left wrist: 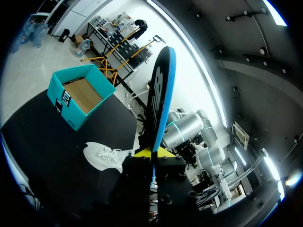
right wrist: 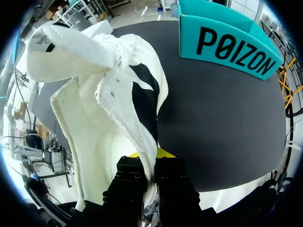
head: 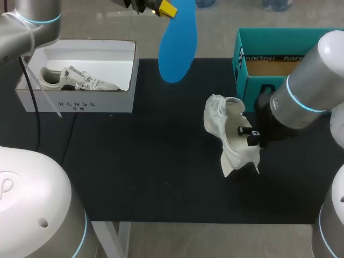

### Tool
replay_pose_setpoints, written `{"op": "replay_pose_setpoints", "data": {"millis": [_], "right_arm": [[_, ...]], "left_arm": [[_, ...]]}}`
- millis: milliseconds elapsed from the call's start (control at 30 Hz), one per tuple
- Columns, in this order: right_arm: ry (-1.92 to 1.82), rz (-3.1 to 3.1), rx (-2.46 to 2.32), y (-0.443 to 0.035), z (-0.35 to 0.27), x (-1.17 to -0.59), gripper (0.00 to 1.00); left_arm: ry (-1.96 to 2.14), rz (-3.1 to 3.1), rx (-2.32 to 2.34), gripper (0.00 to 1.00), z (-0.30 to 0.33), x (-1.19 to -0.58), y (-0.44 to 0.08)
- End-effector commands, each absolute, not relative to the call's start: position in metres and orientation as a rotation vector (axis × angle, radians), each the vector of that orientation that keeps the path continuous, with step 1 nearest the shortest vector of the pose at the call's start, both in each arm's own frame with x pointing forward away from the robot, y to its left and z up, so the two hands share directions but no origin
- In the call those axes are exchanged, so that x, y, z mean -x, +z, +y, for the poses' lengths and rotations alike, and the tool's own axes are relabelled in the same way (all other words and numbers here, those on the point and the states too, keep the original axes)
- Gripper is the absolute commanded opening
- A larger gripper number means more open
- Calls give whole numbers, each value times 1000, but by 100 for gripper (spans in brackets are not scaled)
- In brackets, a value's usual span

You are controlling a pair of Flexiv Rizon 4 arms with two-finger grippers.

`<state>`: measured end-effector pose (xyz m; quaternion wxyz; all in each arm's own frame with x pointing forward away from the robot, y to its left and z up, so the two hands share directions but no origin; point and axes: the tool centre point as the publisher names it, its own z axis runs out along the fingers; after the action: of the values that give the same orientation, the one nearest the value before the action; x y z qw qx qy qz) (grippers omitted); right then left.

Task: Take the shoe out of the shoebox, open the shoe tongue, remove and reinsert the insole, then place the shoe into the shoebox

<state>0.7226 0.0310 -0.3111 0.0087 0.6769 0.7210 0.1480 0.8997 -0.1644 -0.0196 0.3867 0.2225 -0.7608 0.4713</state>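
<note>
Shoe (head: 231,131) is held up over the surface, right of its middle, my right claw (right wrist: 150,163) clamped on its collar. The upper looks soft, light and saggy. Insole (head: 177,45) hangs over the far edge, its end pinched in my left claw (left wrist: 152,153); I judge it thin and bendy. The shoe's opening is hard to make out.

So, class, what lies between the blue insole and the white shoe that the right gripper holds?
Nothing: the head view shows only bare black mat between the insole and the shoe.
</note>
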Motion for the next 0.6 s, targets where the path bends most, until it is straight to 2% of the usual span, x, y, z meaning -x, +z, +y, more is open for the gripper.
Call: {"op": "replay_pose_setpoints", "data": {"millis": [33, 600], "right_arm": [[459, 2129, -2134, -317, 41, -706, 0], [625, 1992, -2257, -375, 49, -698, 0]], "left_arm": [[1199, -1937, -564, 0, -165, -900, -20], [1199, -1937, -564, 0, -165, -900, -20]]}}
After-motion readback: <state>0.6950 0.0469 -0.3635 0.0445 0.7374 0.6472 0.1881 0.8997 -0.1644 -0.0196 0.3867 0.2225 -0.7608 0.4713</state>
